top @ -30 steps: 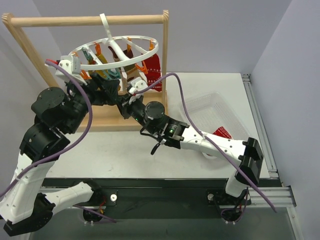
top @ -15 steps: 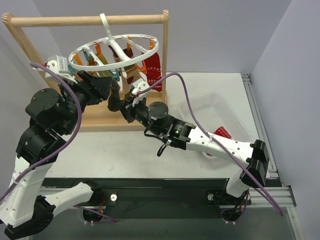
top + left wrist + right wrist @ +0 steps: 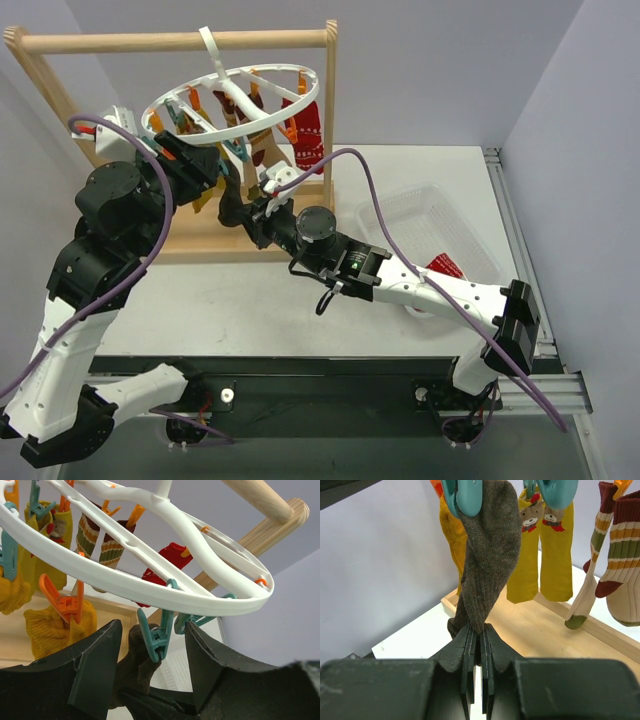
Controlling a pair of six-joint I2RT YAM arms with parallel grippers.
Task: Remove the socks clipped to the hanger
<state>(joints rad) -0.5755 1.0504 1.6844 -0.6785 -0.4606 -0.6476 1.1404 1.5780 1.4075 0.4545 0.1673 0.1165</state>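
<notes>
The white ring hanger [image 3: 236, 99] hangs from the wooden rack with socks clipped under it. My left gripper [image 3: 208, 170] is open just under the ring [image 3: 150, 587]. Its fingers [image 3: 95, 665] stand either side of a teal clip [image 3: 159, 641], apart from it. That clip pinches the top of a brown sock [image 3: 487, 555]. My right gripper [image 3: 480, 630] is shut on the brown sock's lower end, below the clip [image 3: 245, 215]. Yellow bear-print socks [image 3: 554, 555], striped socks [image 3: 620, 555], mustard socks [image 3: 55, 625] and a red sock [image 3: 307, 135] hang on other clips.
The wooden rack [image 3: 180, 42] has a flat base board [image 3: 200, 242] under the hanger and an upright post [image 3: 330, 110] on the right. A clear mesh basket [image 3: 420, 215] lies to the right with a red sock [image 3: 443, 266] in it.
My left gripper has moved slightly and narrowed its jaws around the teal clip. The right arm has barely moved, still gripping the brown sock.
</notes>
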